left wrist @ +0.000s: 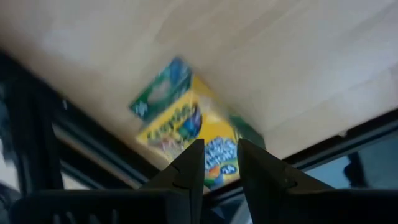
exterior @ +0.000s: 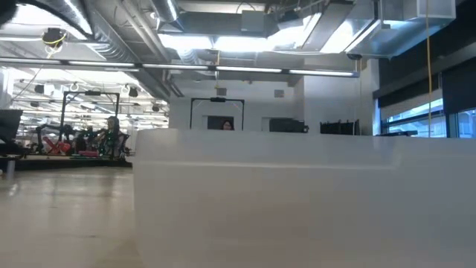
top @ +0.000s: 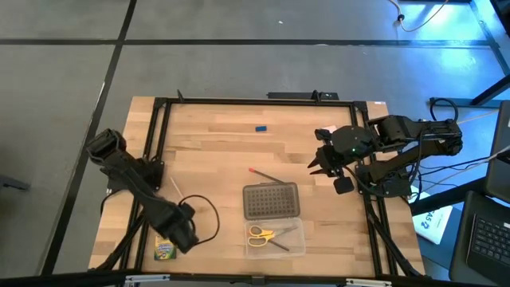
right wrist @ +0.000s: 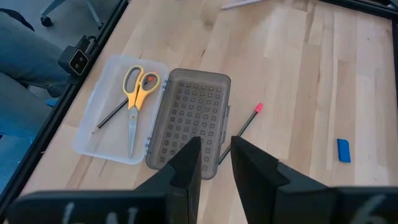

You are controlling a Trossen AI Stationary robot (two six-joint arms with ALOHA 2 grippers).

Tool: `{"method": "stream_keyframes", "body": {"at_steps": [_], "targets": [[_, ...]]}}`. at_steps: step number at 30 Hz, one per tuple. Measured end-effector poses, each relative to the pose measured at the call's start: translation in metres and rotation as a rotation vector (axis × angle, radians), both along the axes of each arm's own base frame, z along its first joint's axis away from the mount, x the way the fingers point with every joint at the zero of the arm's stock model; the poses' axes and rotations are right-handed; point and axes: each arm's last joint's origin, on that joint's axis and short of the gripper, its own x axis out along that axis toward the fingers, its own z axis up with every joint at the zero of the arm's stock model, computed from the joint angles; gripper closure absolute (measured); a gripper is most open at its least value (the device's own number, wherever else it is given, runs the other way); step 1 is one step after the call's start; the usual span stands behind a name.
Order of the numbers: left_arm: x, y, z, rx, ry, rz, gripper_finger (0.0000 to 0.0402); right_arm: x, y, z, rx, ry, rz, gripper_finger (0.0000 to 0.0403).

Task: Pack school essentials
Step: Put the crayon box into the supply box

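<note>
The green-yellow crayon box (top: pixel 165 249) (left wrist: pixel 186 134) lies flat at the table's near left corner. My left gripper (top: pixel 183 233) (left wrist: pixel 221 152) hovers just above it, fingers a narrow gap apart. The clear case's tray (top: pixel 275 237) (right wrist: pixel 118 115) holds the yellow-handled scissors (top: pixel 260 233) (right wrist: pixel 135 93) and a dark pencil (right wrist: pixel 112 115). Its grey dotted lid (top: pixel 271 201) (right wrist: pixel 189 118) lies open beside it. A red-tipped pencil (top: pixel 267 175) (right wrist: pixel 245 124), the blue eraser (top: pixel 260 127) (right wrist: pixel 344 150) and a pale pencil (top: pixel 174 186) rest on the table. My right gripper (top: pixel 323 165) (right wrist: pixel 216 149) hangs open above the table's right part. A pale pink pad shows partly behind it.
A black frame (top: pixel 239 101) runs around the wooden table (top: pixel 215 151). A black cable loop (top: pixel 205 215) lies near my left gripper. The case's translucent wall (exterior: pixel 297 208) fills the low view. A person's legs (right wrist: pixel 25 68) show beyond the table's near edge.
</note>
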Motion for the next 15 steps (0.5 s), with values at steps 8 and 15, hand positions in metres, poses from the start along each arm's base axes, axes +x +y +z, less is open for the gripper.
{"method": "stream_keyframes", "body": {"at_steps": [8,15], "targets": [[-0.010,-0.015,0.000,-0.010,0.014,0.178,0.0313,0.000,0.000,0.000,-0.016,-0.004,0.017,0.0313],[-0.014,-0.020,0.000,-0.008,0.018,0.215,0.0313,0.000,0.001,0.000,-0.001,0.000,0.069,0.0313]]}}
